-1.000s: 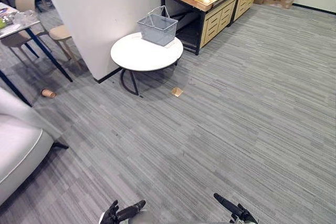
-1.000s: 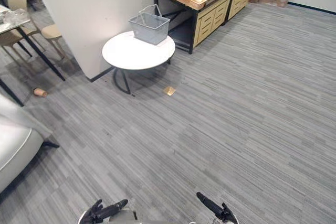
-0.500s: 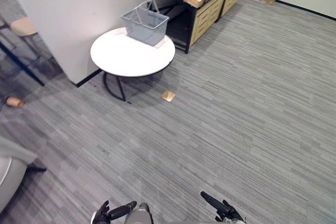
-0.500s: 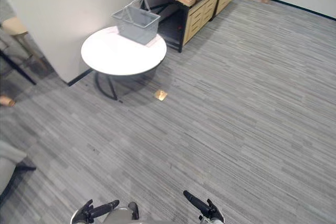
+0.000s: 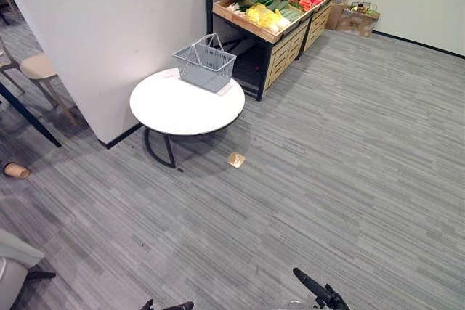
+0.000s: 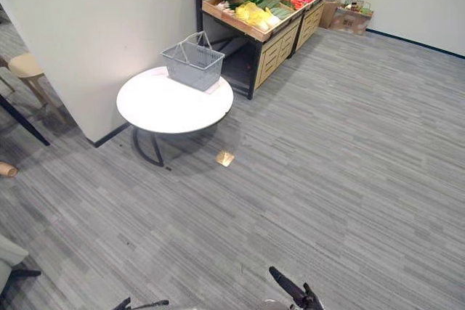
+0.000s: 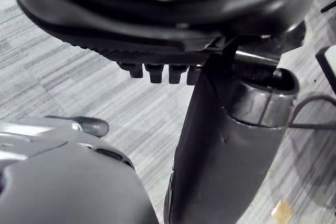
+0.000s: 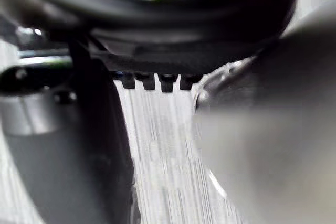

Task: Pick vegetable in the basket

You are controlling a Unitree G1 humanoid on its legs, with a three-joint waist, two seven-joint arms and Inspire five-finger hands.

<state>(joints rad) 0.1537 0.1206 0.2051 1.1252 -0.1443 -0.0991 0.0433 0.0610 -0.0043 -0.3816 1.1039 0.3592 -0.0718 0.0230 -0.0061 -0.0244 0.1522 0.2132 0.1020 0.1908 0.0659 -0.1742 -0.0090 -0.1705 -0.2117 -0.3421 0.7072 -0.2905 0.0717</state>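
Observation:
A grey wire basket [image 5: 205, 64] with its handles up stands empty at the far edge of a round white table [image 5: 182, 107]. Behind it a wooden stand [image 5: 280, 30] holds yellow, green and red vegetables [image 5: 265, 14]. Both hands hang low at the near edge, far from the table. My left hand [image 5: 173, 306] barely shows, and my right hand [image 5: 321, 295] has a straight dark finger pointing left. Each wrist view looks down at the grey floor past relaxed fingertips [image 7: 157, 72], with nothing held in either hand.
A white wall block [image 5: 109, 27] stands left of the table. A small brown scrap [image 5: 236, 159] lies on the carpet near the table, and a paper cup [image 5: 16, 171] at far left. A chair [image 5: 38, 67] and cardboard boxes [image 5: 357, 19] stand further off. Open carpet lies ahead.
The whole picture has shifted, so the camera moved: more of the vegetable stand shows. My left hand sits lower at the bottom edge. Nothing on the table has moved.

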